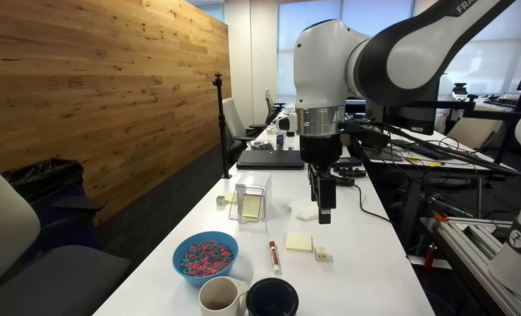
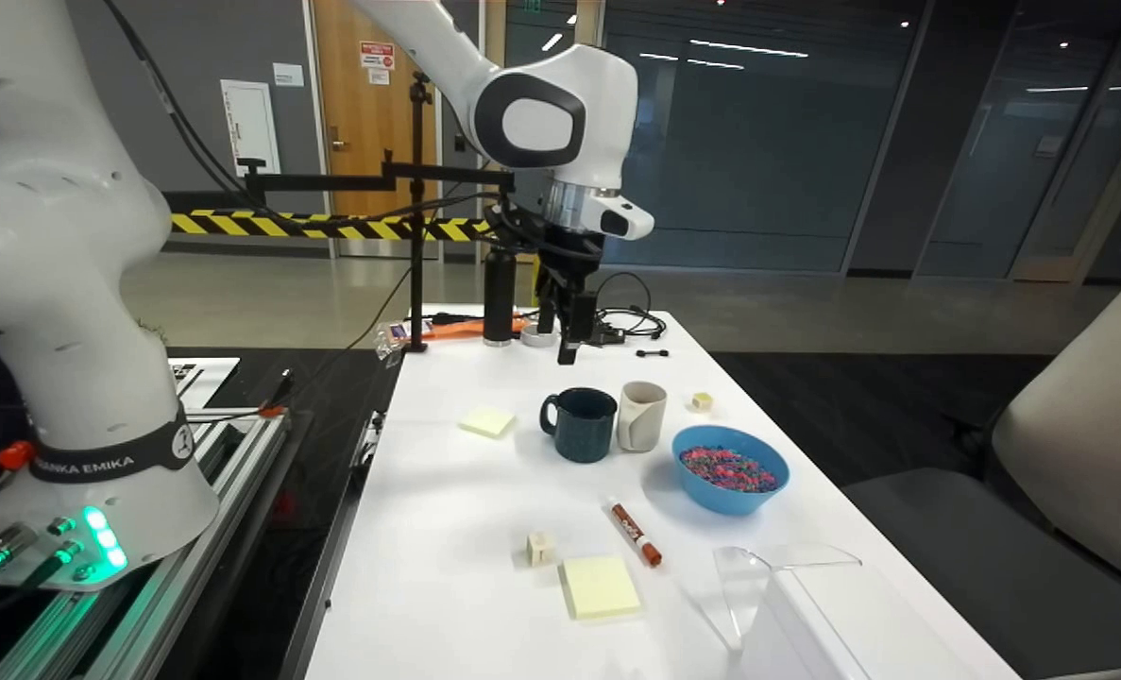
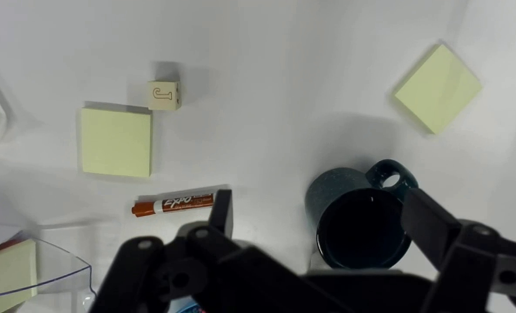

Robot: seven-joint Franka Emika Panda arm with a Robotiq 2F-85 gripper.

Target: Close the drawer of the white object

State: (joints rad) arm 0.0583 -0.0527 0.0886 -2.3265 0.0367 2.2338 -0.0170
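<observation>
The white object is a small box on the table, with its see-through front facing the camera. It also shows cut off at the lower right in an exterior view. Its clear drawer is tilted outward, standing open at the front, with a yellow pad inside. The drawer also shows at the lower left of the wrist view. My gripper hangs above the table, apart from the box. In the wrist view my gripper has its fingers wide apart with nothing held, above the dark mug.
A dark mug and a beige mug stand beside a blue bowl of beads. A brown marker, a yellow pad and a letter cube lie near the drawer. A black laptop lies behind the box.
</observation>
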